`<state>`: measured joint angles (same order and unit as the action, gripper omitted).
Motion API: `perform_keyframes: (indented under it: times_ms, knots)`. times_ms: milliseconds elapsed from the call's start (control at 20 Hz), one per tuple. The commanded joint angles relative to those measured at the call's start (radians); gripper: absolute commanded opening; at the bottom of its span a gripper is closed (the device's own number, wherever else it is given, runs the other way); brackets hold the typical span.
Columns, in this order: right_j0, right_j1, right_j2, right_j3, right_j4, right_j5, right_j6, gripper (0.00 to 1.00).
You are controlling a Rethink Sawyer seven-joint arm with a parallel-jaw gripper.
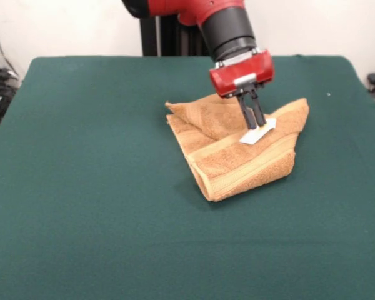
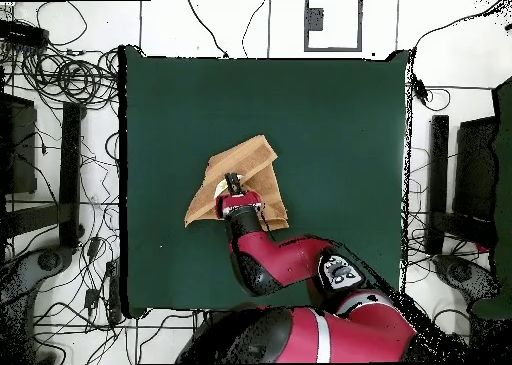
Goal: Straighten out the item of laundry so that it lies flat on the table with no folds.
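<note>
On the middle of the green felt table (image 1: 81, 187), the gripper (image 1: 256, 123) stands with its two dark fingers close together, tips down at the white label (image 1: 260, 132) of the folded, crumpled orange-tan terry towel (image 1: 237, 165), showing woven border bands.

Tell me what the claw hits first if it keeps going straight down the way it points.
Most likely the white label on the towel: the claw points down right at it, though whether it already touches is unclear.
</note>
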<state>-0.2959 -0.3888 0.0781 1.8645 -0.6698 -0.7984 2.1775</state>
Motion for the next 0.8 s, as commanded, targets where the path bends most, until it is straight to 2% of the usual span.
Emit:
perform_keyframes:
  times_ms: [50, 200, 350, 500, 800]
  knots:
    - [0.003, -0.049, 0.137, -0.02, -0.001, 0.336, 0.146, 0.0]
    - [0.016, -0.092, 0.12, 0.006, 0.033, 0.392, 0.126, 0.0]
    - [-0.016, -0.172, 0.141, 0.069, 0.006, 0.435, 0.138, 0.0]
    - [-0.037, -0.188, 0.165, 0.083, -0.009, 0.476, 0.134, 0.0]
    - [-0.032, -0.231, 0.15, 0.122, 0.0, 0.489, 0.128, 0.0]
